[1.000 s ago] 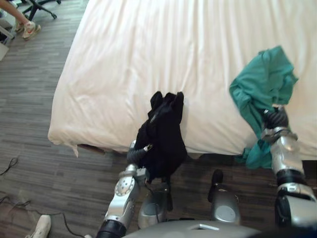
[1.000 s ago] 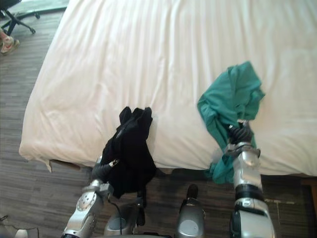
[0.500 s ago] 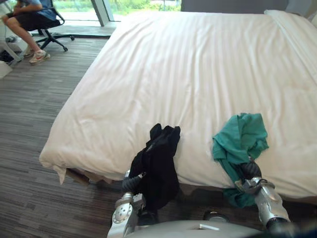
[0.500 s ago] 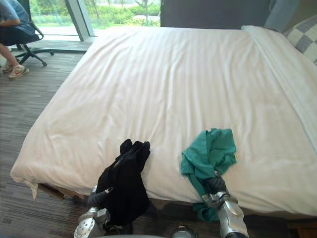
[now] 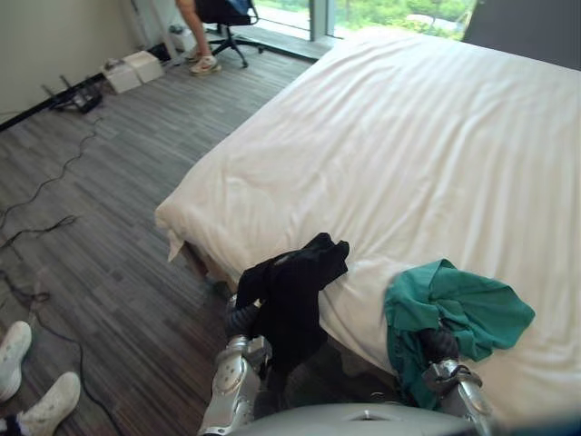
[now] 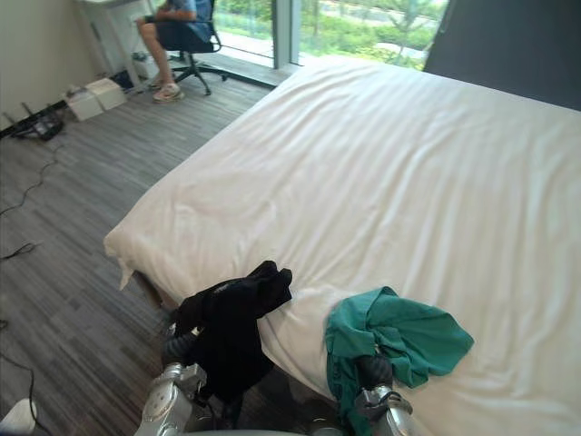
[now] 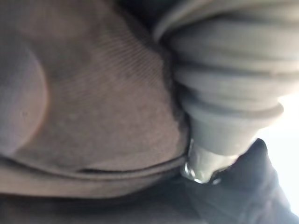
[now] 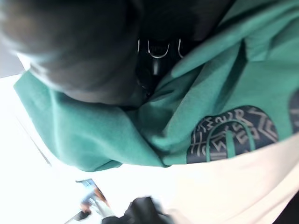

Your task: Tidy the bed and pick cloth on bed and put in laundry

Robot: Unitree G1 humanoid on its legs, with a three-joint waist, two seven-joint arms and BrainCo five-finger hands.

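Draping off the near edge of the bed (image 5: 408, 154), a limp black cloth (image 5: 292, 292) hangs in soft folds at the lower centre of the left eye view. A crumpled teal cloth (image 5: 477, 309) lies bunched on the smooth, faintly striped white sheet at the lower right. The left robot hand (image 5: 241, 320) sits under the black cloth and touches it. The right robot hand (image 5: 439, 346) is tucked beneath the teal one. How far open either one is cannot be told. Grey wood-grain floor (image 5: 100, 209) fills the left side.

The right eye view adds a person (image 6: 168, 23) seated on an office chair (image 6: 201, 38) at the upper left.

The left wrist view has fine ribbed knit fabric pressed close, with the dark ribbed cover at the upper right.

In the right wrist view, teal jersey folds carry a dark round printed emblem (image 8: 233, 135), with white sheet at the lower right.

Compared with half a second ago the camera has swung, so the bed now runs diagonally towards the upper right and more floor appears. Both cloths remain at the bed's near edge with the same robot hands.
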